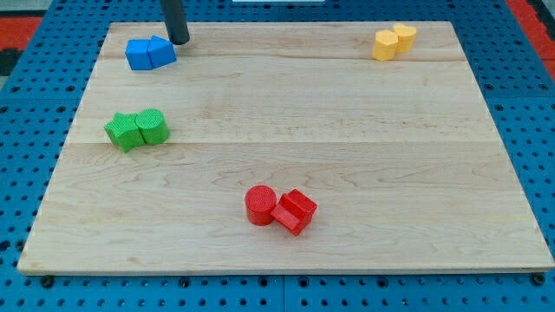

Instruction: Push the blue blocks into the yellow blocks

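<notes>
Nearest the view's bottom on the desk (pixel 364 173), a red cylinder (pixel 259 205) touches a red cube (pixel 295 211); farther up at the view's left, two green blocks (pixel 137 129) sit pressed together. At the view's top left the two blue blocks (pixel 149 53) touch, my tip (pixel 179 40) just beside their right edge, and the two yellow blocks (pixel 394 42) sit pressed together at the top right. I carry no gripper, only this rod.
</notes>
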Robot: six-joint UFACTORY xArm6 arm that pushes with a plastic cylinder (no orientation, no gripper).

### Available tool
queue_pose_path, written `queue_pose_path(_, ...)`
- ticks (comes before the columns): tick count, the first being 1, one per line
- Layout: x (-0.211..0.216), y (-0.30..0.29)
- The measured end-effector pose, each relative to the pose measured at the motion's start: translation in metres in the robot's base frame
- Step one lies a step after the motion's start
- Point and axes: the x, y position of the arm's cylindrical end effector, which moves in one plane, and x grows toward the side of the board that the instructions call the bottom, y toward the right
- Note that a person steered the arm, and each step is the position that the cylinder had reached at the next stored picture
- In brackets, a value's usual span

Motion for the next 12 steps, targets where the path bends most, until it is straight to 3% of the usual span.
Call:
queue_pose_path(3, -0.015, -0.009)
queue_pose_path(5, -0.008, -0.077)
queue_pose_path(7, -0.005, -0.078)
queue_pose_path(9, 0.020, -0.080)
queue_pose_path(11, 0.059, -0.133)
queue_pose_path(12, 0.022, -0.076)
